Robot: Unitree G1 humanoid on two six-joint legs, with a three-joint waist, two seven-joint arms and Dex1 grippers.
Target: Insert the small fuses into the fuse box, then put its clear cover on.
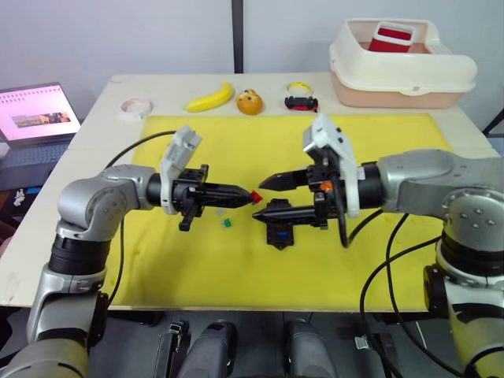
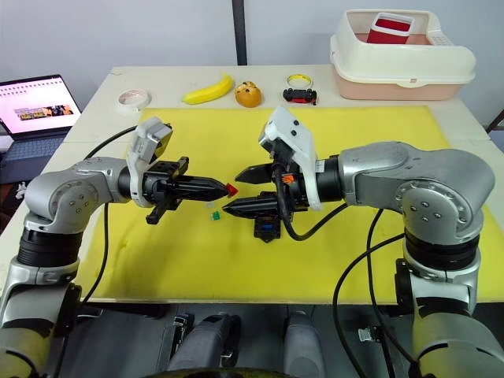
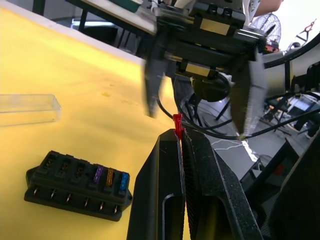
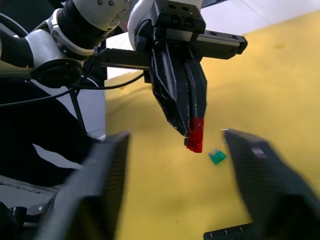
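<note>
My left gripper (image 1: 249,194) is shut on a small red fuse (image 1: 256,194), held above the yellow mat (image 1: 157,268). My right gripper (image 1: 266,198) is open, tip to tip with the left one, and the red fuse (image 4: 195,135) sits between its spread fingers. The black fuse box (image 3: 77,185) lies on the mat just below the right gripper, with purple, orange and blue fuses in three slots. A green fuse (image 1: 227,224) lies loose on the mat near the fuse box (image 1: 280,234). The clear cover (image 3: 27,109) rests on the mat beside the box.
At the table's back stand a tape roll (image 1: 135,105), a banana (image 1: 211,98), an orange toy (image 1: 250,101), a black-and-red toy car (image 1: 302,102) and a yellow ring (image 1: 298,87). A cream bin (image 1: 402,75) is back right, a laptop (image 1: 35,114) off the left.
</note>
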